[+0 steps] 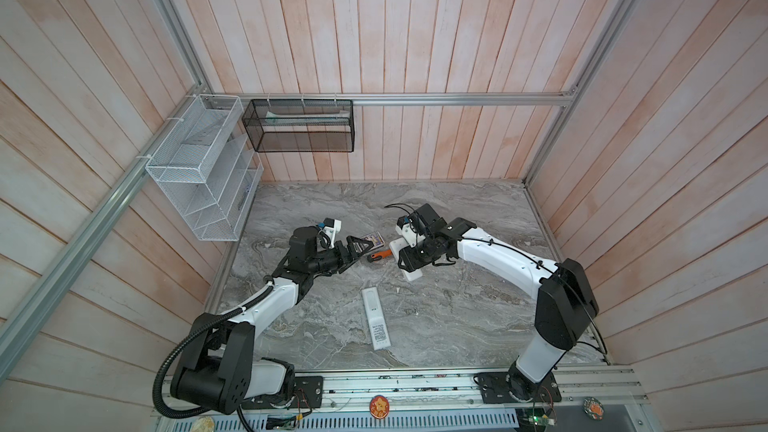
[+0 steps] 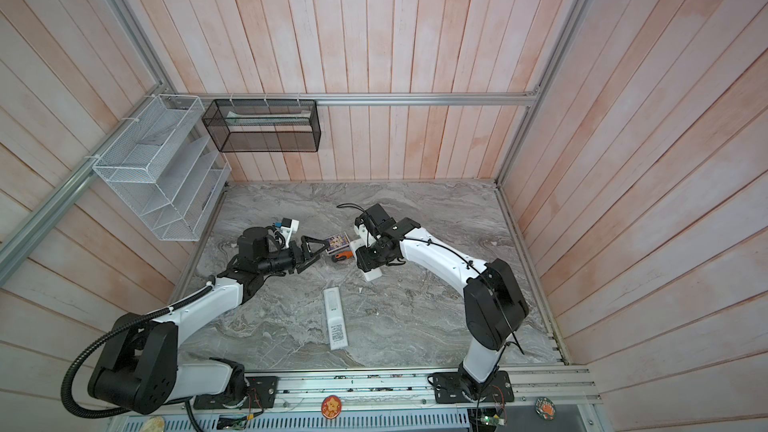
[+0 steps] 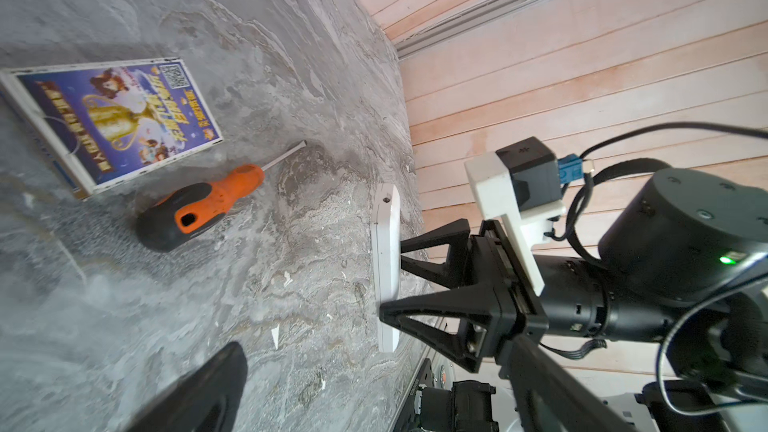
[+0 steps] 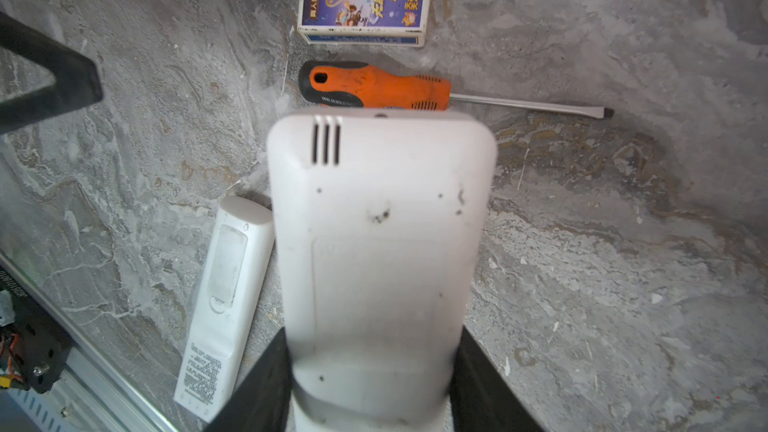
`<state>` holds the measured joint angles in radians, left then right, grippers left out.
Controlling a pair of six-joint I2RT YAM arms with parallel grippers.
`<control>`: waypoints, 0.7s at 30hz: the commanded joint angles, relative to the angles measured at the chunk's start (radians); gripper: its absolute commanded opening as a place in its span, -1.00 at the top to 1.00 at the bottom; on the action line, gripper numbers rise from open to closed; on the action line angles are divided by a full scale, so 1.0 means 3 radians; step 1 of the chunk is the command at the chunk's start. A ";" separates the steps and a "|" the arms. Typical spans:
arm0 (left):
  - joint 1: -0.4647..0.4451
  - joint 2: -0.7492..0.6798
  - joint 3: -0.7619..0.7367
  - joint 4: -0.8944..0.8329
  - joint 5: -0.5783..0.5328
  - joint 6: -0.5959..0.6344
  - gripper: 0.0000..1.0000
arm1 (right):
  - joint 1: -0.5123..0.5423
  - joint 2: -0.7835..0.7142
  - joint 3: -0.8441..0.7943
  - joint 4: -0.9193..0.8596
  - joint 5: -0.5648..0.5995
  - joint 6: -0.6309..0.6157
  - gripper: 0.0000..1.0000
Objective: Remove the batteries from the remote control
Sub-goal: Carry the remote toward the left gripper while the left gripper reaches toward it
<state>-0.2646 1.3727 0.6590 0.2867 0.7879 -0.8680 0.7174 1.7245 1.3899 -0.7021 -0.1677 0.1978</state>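
While our right gripper (image 4: 374, 338) clamps the white remote control (image 4: 382, 209) beside the screwdriver (image 4: 374, 85), we hold our left gripper (image 1: 368, 252) spread apart, left of it.

- Remote control (image 4: 380, 243) (image 4: 226, 297), white: two.
- Screwdriver (image 3: 199, 205), orange-handled: one.
- Card box (image 3: 112, 118), printed: one.
- Wire basket (image 1: 187, 151) (image 1: 299, 141): two, one white, one black.
- Robot arm (image 1: 266, 305) (image 1: 498, 259): two.
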 commanded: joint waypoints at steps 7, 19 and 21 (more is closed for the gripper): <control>-0.0121 0.0272 0.0333 0.0124 0.0151 0.0146 -1.00 | 0.0014 -0.0069 0.0212 -0.0134 -0.0253 0.0101 -0.01; -0.0143 0.0066 0.0333 -0.0219 0.0142 0.0287 -0.87 | 0.0393 0.0050 0.0501 -0.0201 -0.0115 0.0298 0.01; -0.0143 -0.0009 0.0315 -0.0293 0.0104 0.0307 -0.83 | 0.0406 0.0102 0.0591 -0.0236 -0.0122 0.0279 0.02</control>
<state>-0.3042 1.4105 0.7494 0.2394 0.8288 -0.8120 0.8371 1.7275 1.5230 -0.7494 -0.2115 0.2668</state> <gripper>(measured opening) 0.921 0.533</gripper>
